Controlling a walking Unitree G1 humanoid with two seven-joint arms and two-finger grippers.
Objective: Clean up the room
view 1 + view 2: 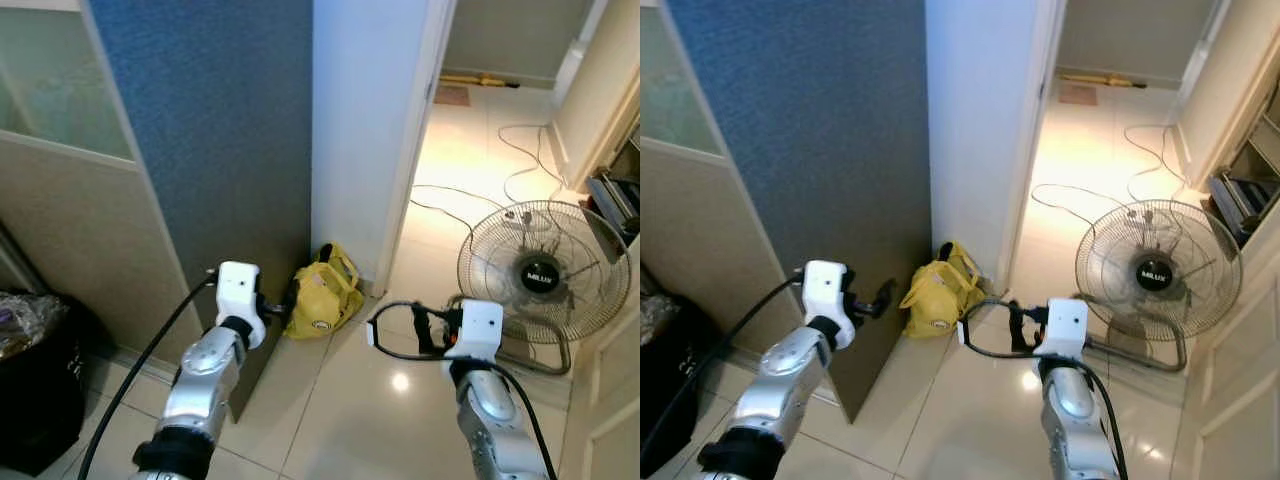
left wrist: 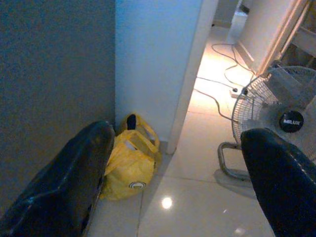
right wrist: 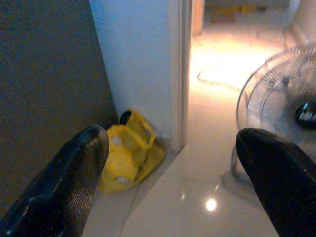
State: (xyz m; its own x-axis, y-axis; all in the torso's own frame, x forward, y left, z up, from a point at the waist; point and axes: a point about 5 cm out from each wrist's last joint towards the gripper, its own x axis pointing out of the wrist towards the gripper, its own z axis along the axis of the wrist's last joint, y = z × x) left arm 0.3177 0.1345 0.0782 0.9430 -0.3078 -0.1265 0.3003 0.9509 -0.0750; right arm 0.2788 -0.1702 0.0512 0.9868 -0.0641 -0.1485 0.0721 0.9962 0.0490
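A crumpled yellow plastic bag (image 1: 322, 295) with looped handles lies on the glossy tile floor, in the corner where the blue partition (image 1: 220, 130) meets the white wall. My left gripper (image 1: 278, 303) is held up open just left of the bag, close to the partition's edge. My right gripper (image 1: 400, 330) is raised open to the right of the bag, over bare tiles. Both wrist views look down at the bag (image 2: 129, 165) (image 3: 131, 158) past wide-apart black fingers (image 2: 69, 182) (image 3: 69, 177), with nothing between them.
A floor fan (image 1: 540, 275) with a wire cage stands at the right. Dark cables (image 1: 470, 200) trail across the tiles through the doorway beyond. A black bag (image 1: 35, 380) sits at the far left. A shelf with stacked items (image 1: 615, 200) stands at the right edge.
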